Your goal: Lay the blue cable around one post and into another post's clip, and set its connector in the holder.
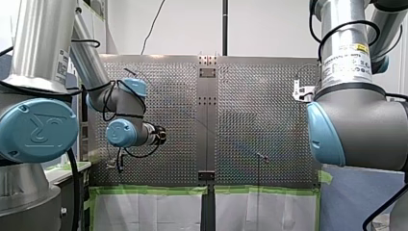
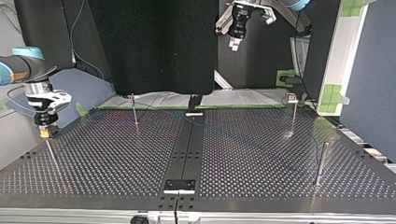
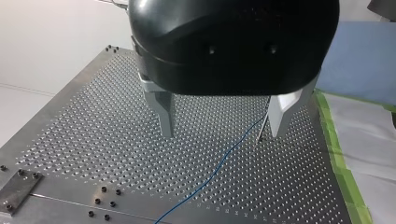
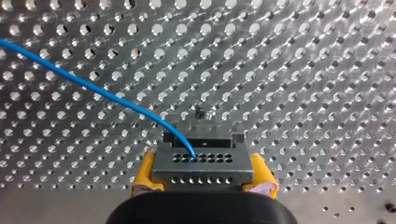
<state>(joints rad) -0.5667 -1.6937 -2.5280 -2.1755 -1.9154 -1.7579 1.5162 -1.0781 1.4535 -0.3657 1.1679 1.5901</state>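
In the right wrist view my right gripper has its yellow pads shut on a grey metal connector. The blue cable leaves the connector's top and curves away over the perforated plate. In the top view that gripper hangs at the left, just above a thin post. My left gripper stands open and empty high over the plate, its metal fingers astride the cable, which runs up to a slim post. The top view shows it raised at the back.
Further posts stand on the plate: one at the back left, a clip-topped one at the back right, and a plain one at the front right. Small fixtures sit on the dark centre strip. Green tape edges the table.
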